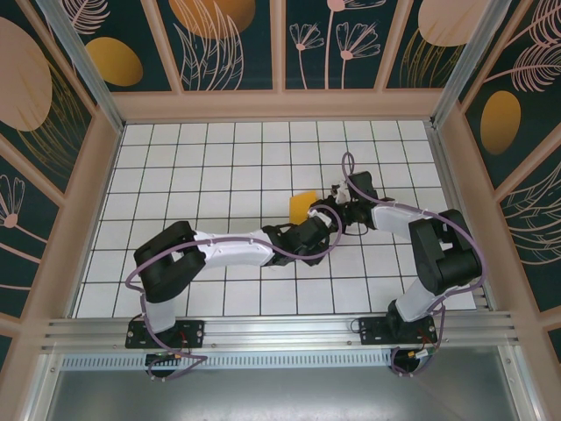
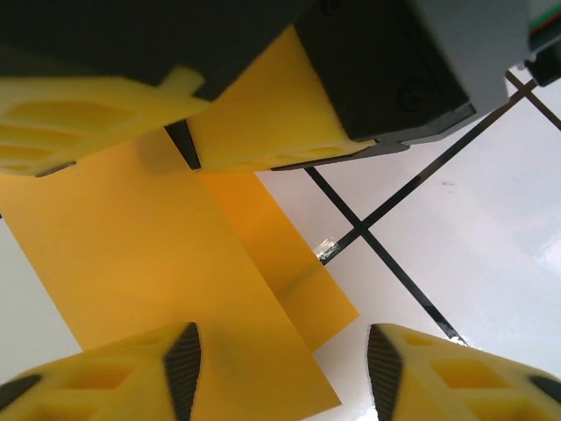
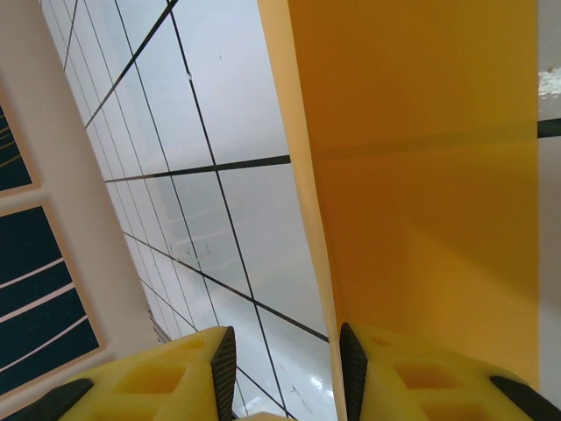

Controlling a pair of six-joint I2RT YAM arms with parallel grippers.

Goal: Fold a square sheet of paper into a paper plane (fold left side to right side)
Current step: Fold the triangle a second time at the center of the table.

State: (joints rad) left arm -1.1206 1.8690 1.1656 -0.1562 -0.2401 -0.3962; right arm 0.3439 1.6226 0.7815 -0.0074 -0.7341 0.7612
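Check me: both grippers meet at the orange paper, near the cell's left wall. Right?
Location is wrong. The left gripper and right gripper do meet at the orange paper, but it lies about the middle of the tiled floor, as the top external view shows.

Inspected from above, the square sheet of paper [image 1: 302, 207] shows one small corner. The remainder lies under the left arm [image 1: 294, 239] and right arm [image 1: 372, 213], which meet at its right side, and its creases are too small to read. Seen from the left gripper [image 2: 285, 360], the sheet's far end is covered by the right gripper [image 2: 188, 149] and its left part passes the view's edge. From the right wrist, the sheet is cut off above. Those fingers [image 3: 421, 377] do not pinch it.
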